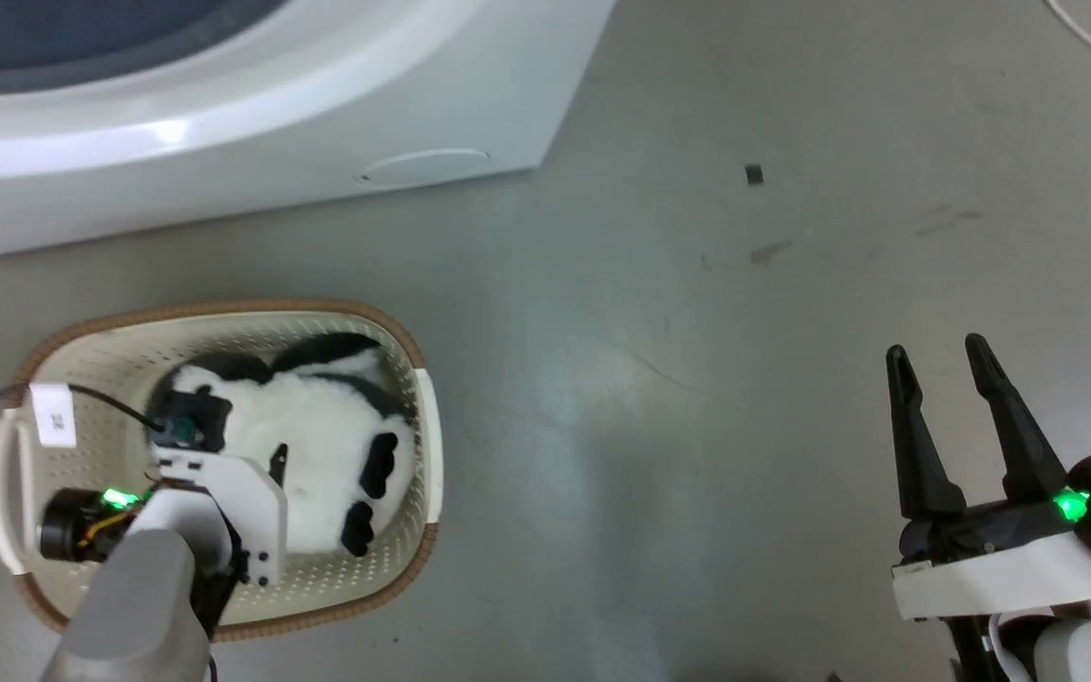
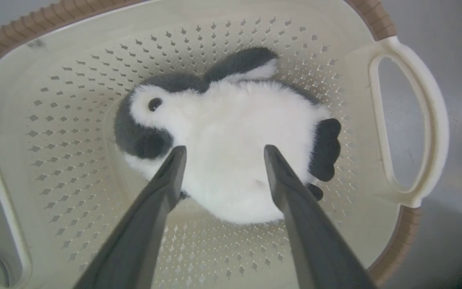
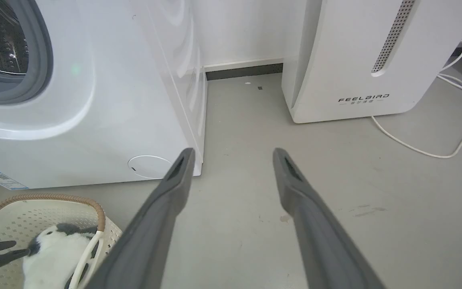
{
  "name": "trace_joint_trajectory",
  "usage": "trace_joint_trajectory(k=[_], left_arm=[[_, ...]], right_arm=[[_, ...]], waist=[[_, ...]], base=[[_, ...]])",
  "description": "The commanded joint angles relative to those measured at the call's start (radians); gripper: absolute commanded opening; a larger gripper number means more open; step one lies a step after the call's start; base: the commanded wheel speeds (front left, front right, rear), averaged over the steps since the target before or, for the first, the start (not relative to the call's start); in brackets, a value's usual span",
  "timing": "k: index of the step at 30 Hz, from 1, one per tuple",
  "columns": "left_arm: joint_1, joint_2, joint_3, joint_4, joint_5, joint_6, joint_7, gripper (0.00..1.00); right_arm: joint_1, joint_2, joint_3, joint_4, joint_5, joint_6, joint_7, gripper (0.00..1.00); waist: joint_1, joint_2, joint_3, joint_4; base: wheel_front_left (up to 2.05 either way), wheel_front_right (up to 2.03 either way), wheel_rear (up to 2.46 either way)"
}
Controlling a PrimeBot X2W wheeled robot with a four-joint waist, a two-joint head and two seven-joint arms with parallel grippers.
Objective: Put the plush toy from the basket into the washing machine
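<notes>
Grey concrete floor (image 1: 697, 398) ran under everything. The washing machine (image 3: 94, 100) stood at its far side, and the basket (image 1: 223, 311) sat just before it, presumably so the carry to the drum would be short. The plush toy (image 2: 231, 152) lay on its side on the basket's bottom. The left pincer (image 2: 223, 148) hung over its white belly with fingers spread wide and gripping nothing, a spread that looked chosen to straddle the soft body before closing. The right pincer (image 1: 936, 346) sat well apart over bare floor, likewise released and empty, seemingly kept out of the way. A white appliance (image 3: 375, 52) bore a logo reading roughly "FEELBIRD". The machine's blue sticker (image 3: 0, 178) and a white tag (image 1: 55, 415) on a cable were too small to read.
</notes>
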Motion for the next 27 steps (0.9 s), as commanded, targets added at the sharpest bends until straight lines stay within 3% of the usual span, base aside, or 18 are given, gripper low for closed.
trace_joint_trajectory(k=[1, 11, 19, 27], left_arm=[[-0.036, 0.016, -0.010, 0.028, -0.011, -0.006, 0.008, 1.00], [-0.124, 0.075, -0.102, 0.079, -0.061, -0.017, 0.073, 1.00], [-0.209, 0.162, -0.174, 0.142, -0.129, -0.027, 0.140, 1.00], [-0.263, 0.194, -0.231, 0.193, -0.168, -0.034, 0.168, 1.00]], right_arm=[[-0.022, 0.000, 0.008, -0.001, 0.019, -0.001, -0.011, 1.00], [-0.044, 0.000, 0.039, -0.006, 0.043, -0.001, -0.030, 1.00], [-0.068, 0.000, 0.049, -0.011, 0.075, -0.001, -0.049, 1.00], [-0.088, 0.000, 0.061, -0.014, 0.095, -0.001, -0.063, 1.00]], waist=[[-0.0001, 0.0000, 0.041, -0.026], [-0.0001, 0.0000, 0.139, -0.072], [-0.0001, 0.0000, 0.235, -0.107], [-0.0001, 0.0000, 0.304, -0.128]], base=[[0.00, 0.00, 0.00], [0.00, 0.00, 0.00], [0.00, 0.00, 0.00], [0.00, 0.00, 0.00]])
